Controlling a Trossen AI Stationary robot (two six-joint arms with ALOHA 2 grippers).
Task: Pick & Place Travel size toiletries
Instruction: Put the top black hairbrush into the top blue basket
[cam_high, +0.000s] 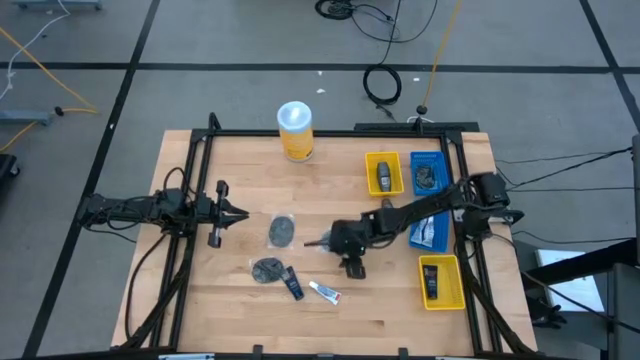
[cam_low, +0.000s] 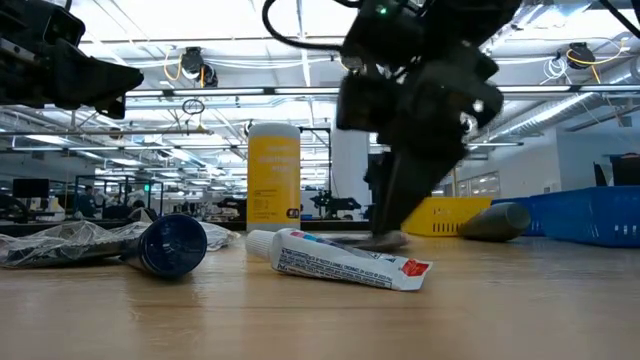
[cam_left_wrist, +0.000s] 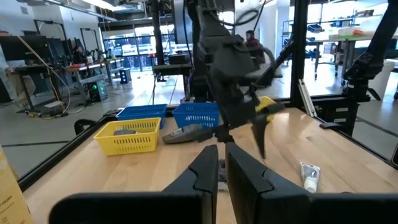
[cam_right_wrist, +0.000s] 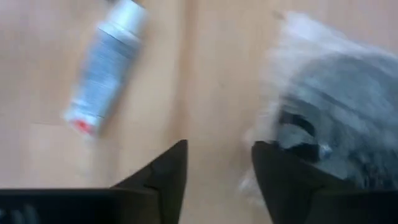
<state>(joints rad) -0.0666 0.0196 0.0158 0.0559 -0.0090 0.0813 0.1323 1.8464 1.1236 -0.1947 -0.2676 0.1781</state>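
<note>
Six loose items: still on the table (cam_high: 240, 320), mostly clustered left of centre — grey round pouch (cam_high: 283, 230), crinkled dark pouch (cam_high: 267, 269), dark-blue bottle (cam_high: 291, 285), white tube (cam_high: 325, 292), another grey pouch by the right gripper, grey bottle by the trays.
Handling, pouches: judged light, soft and slippery in clear film; likely to crumple; best pinched across the middle from above.
Handling, bottle: judged light and stiff; lying on its side, so it may roll; take across the barrel.
Handling, tube: judged light and squashy; grip mid-body, not the cap end.
Right gripper (cam_high: 322, 241): low over the table centre, just beside the other grey pouch; fingers (cam_right_wrist: 163, 177) parted with bare table between them, nothing held.
Left gripper (cam_high: 240, 213): waiting at the left side of the table; fingers (cam_left_wrist: 202, 171) nearly together, empty.
Yellow tray, far (cam_high: 384, 174): holds one grey oval piece.
Blue tray, far (cam_high: 428, 172): holds small dark items, kind not clear.
Blue tray, near (cam_high: 430, 230): holds something white; mostly hidden by the arm.
Yellow tray, near (cam_high: 440, 282): holds one small dark item.
Yellow canister (cam_high: 295, 132): upright at the far edge, not part of the task.
</note>
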